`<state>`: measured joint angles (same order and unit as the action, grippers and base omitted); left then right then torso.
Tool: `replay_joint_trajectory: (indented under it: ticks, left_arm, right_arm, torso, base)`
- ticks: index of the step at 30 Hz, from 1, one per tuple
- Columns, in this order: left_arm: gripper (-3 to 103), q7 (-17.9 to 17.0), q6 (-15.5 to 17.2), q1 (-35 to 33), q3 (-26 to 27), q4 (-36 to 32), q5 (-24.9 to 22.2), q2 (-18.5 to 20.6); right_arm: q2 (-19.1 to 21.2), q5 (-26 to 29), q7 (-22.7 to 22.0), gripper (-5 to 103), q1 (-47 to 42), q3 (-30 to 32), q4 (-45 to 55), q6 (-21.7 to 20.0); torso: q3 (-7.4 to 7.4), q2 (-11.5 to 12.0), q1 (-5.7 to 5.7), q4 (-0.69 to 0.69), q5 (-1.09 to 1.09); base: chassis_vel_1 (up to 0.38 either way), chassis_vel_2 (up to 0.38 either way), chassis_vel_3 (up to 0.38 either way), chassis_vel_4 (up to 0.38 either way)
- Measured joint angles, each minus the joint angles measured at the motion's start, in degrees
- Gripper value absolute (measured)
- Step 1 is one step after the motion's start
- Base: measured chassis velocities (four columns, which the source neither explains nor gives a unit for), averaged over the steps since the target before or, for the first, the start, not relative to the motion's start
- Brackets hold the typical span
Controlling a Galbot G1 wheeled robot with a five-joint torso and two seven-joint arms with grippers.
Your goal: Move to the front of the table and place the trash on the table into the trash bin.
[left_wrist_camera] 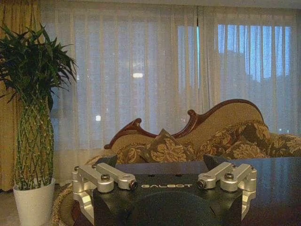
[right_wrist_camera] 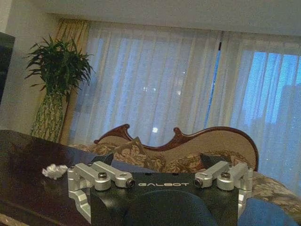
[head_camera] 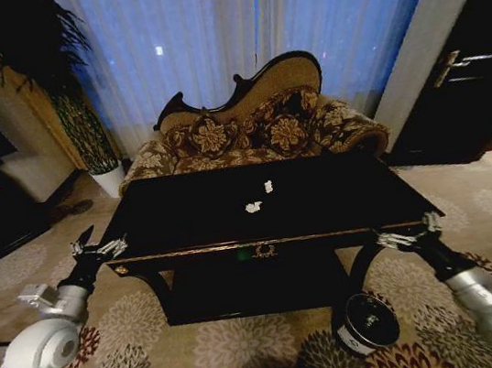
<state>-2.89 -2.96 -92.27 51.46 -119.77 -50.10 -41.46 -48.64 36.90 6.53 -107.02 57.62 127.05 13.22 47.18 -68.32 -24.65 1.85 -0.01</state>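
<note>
Two paper bits (head_camera: 260, 197) mid-table (head_camera: 341, 198); both my grippers, left (head_camera: 96, 251) and right (head_camera: 408, 236), spread wide at near corners. Risk: flimsy scraps slipping my pinch, missing bin (head_camera: 366, 322).

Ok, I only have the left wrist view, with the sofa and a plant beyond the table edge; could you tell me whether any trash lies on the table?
Observer: Yes, the head view shows two white paper bits near the middle of the table.
Operator: Thank you, and where is the bin?
Observer: The bin sits on the carpet by the table's front right leg.
Operator: And the right gripper?
Observer: The right gripper hovers open at the table's front right corner, above the bin.
</note>
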Motion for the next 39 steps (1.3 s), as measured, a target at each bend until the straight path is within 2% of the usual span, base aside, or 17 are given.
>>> replay_joint_trajectory:
  ticks: [6, 11, 14, 15, 17, 26, 28, 29, 32, 35, 39]
  left_arm:
    - [100, 0.0, 0.0, 0.0, 0.0, 0.0, 0.0, 0.0]
    - [100, 0.0, 0.0, 0.0, 0.0, 0.0, 0.0, 0.0]
    - [100, 0.0, 0.0, 0.0, 0.0, 0.0, 0.0, 0.0]
    - [100, 0.0, 0.0, 0.0, 0.0, 0.0, 0.0, 0.0]
    - [100, 0.0, 0.01, 0.0, 0.0, 0.0, 0.0, 0.0]
    - [100, 0.0, 0.0, 0.0, 0.0, 0.0, 0.0, 0.0]
    - [100, 0.0, 0.01, 0.0, 0.0, 0.0, 0.0, 0.0]
    - [100, 0.0, 0.01, 0.0, 0.0, 0.0, 0.0, 0.0]
    - [100, 0.0, 0.0, 0.0, 0.0, 0.0, 0.0, 0.0]
    - [100, 0.0, 0.0, 0.0, 0.0, 0.0, 0.0, 0.0]
    - [100, 0.03, 0.0, 0.0, 0.0, 0.0, 0.0, 0.0]
  right_arm:
    - [2.26, -0.68, -1.56, 100, 2.53, -2.26, 0.15, -2.61]
    - [6.01, -0.32, -3.94, 100, 5.29, -5.17, -0.36, -4.53]
    - [11.73, 0.37, -4.74, 100, 9.0, -8.07, -2.32, -4.99]
    - [11.73, 0.37, -4.74, 100, 9.0, -8.07, -2.32, -4.99]
    - [15.8, 1.46, -5.04, 100, 11.59, -10.5, -3.62, -5.45]
    - [24.5, 2.91, -4.03, 100, 15.91, -17.02, -5.85, -5.57]
    - [27.1, 4.45, -3.13, 100, 16.76, -17.87, -6.33, -5.57]
    - [27.1, 4.45, -3.13, 100, 16.76, -17.87, -6.33, -5.57]
    - [30.69, 8.53, -1.79, 100, 18.8, -19.78, -7.35, -5.76]
    - [31.86, 10.31, -1.12, 100, 21.51, -22.33, -8.61, -5.88]
    - [32.73, 12.42, -0.43, 100, 30.08, -31.05, -12.19, -6.01]
  torso:
    - [0.0, 0.0, 0.0, 0.01, 0.01]
    - [0.0, 0.0, 0.0, 0.01, 0.01]
    - [0.0, 0.0, 0.0, 0.0, 0.01]
    - [0.0, 0.0, 0.0, 0.0, 0.01]
    - [0.0, 0.01, -0.01, -0.01, 0.02]
    - [0.0, 0.01, 0.0, 0.0, 0.02]
    - [0.0, 0.01, -0.01, 0.0, 0.01]
    - [0.0, 0.01, -0.01, 0.0, 0.01]
    - [0.0, 0.0, 0.0, 0.0, 0.01]
    - [0.0, 0.01, 0.0, 0.0, 0.0]
    - [0.0, 0.01, 0.0, 0.0, 0.01]
  base:
    - [0.0, 0.0, 0.0, 0.0]
    - [0.0, 0.0, 0.0, 0.0]
    - [0.0, 0.0, 0.0, 0.0]
    - [0.0, 0.0, 0.0, 0.0]
    - [0.0, 0.0, 0.0, 0.0]
    - [0.0, 0.0, 0.0, 0.0]
    - [0.0, 0.0, 0.0, 0.0]
    - [0.0, 0.0, 0.0, 0.0]
    - [0.0, 0.0, 0.0, 0.0]
    - [0.0, 0.0, 0.0, 0.0]
    - [0.0, 0.0, 0.0, 0.0]
